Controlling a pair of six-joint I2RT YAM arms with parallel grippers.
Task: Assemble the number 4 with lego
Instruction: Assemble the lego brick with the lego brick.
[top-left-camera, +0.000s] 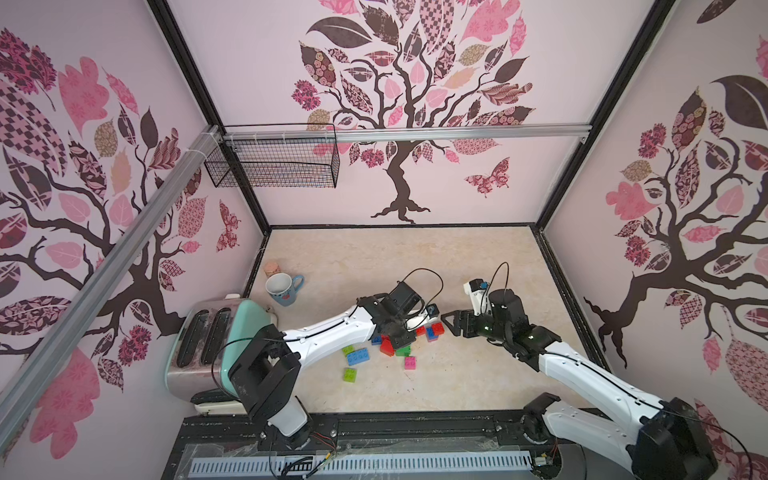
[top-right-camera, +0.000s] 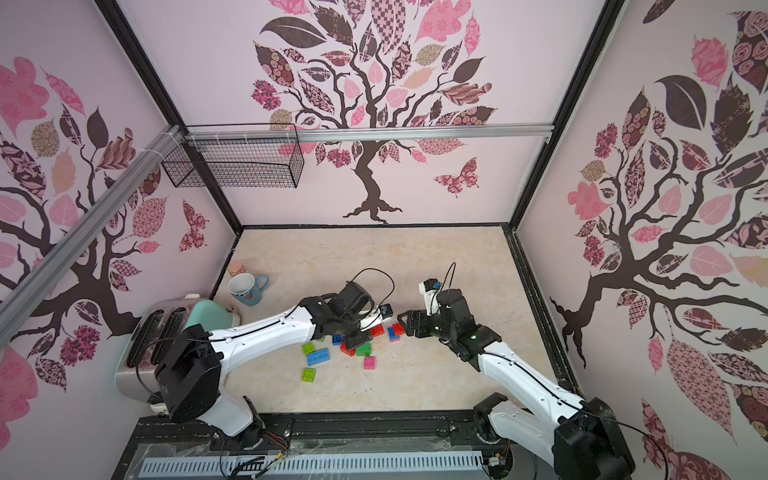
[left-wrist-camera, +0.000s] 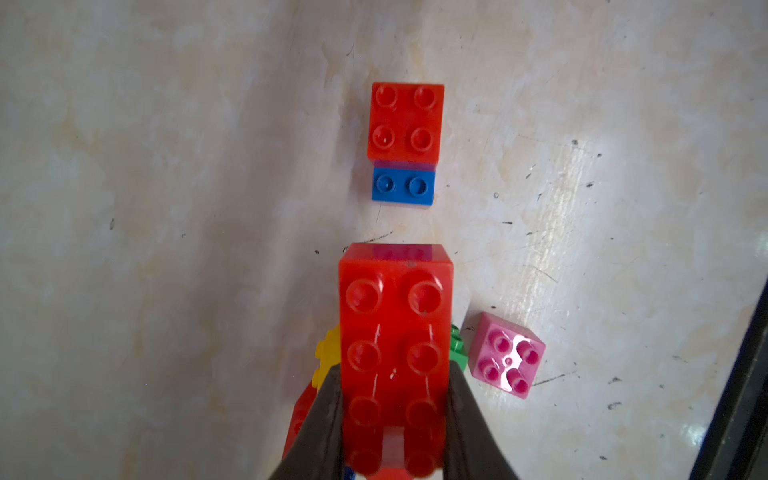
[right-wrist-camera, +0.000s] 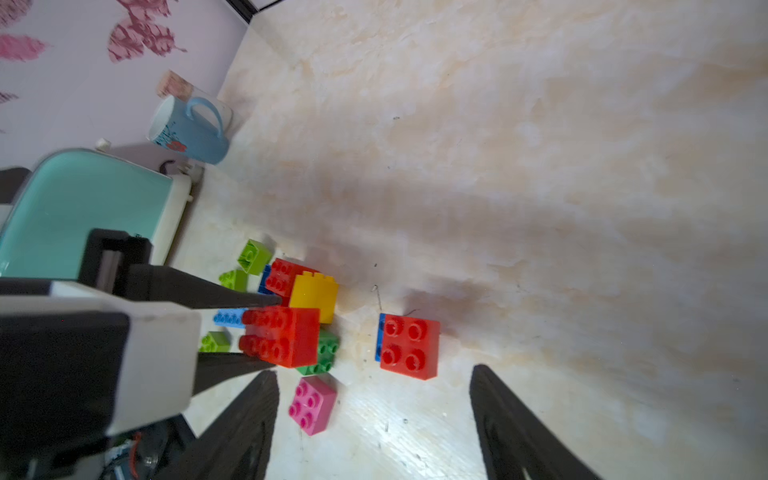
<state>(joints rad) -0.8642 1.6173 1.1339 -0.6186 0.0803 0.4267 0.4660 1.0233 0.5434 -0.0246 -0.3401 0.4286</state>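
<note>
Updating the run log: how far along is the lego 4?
Done: a red square brick sits on a blue brick, apart from the rest. In hand: left gripper shut on a long red brick; right gripper open, empty. Left: pink brick, green brick and others loose; no 4 yet.

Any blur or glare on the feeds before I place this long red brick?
Left wrist: sharp on the long red brick in the left gripper, glare on the table near the pink brick. Right wrist: bricks readable, far table smeared. Top views: walls bent by the lens, bricks tiny.
</note>
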